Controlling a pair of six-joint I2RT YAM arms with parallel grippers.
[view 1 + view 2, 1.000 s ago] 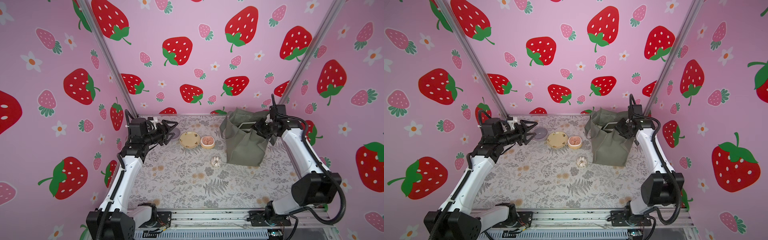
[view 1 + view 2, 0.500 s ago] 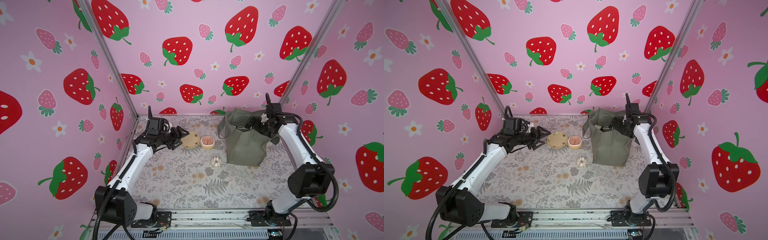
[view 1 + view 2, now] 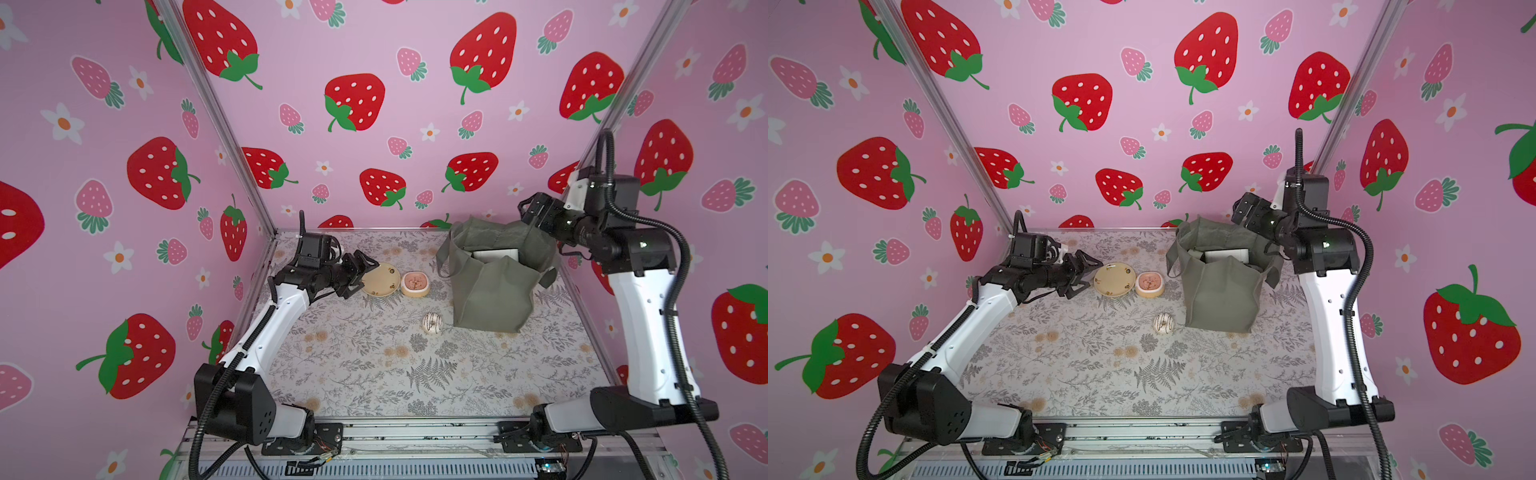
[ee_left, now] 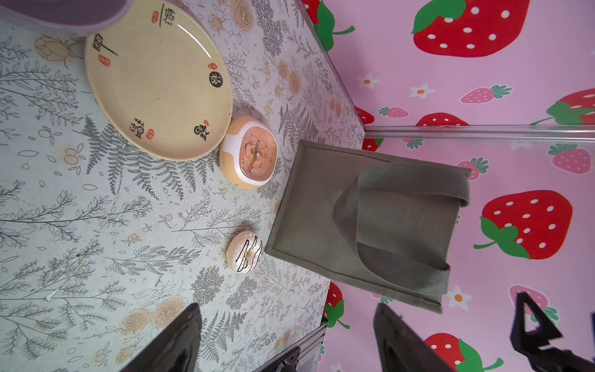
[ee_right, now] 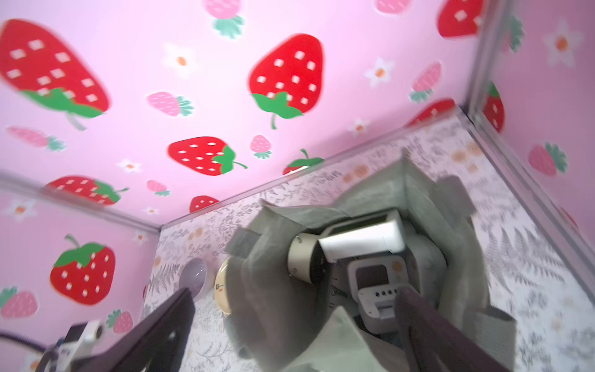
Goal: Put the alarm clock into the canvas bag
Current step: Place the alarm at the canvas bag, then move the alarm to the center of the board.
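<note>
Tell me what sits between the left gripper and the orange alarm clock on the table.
The cream plate lies between the left gripper and the orange alarm clock; both top views show it.

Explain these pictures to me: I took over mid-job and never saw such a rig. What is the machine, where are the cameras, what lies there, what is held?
Two white robot arms stand at a flower-print table. The two wide pictures come from one camera head above; the other two come from a camera on each wrist. On the table are a round cream plate, an orange-and-white alarm clock with a pink face, a striped iced doughnut and a boxy olive-grey canvas bag with white gadgets inside. The left gripper, by the plate, and the right gripper, above the bag, are both open and empty.
</note>
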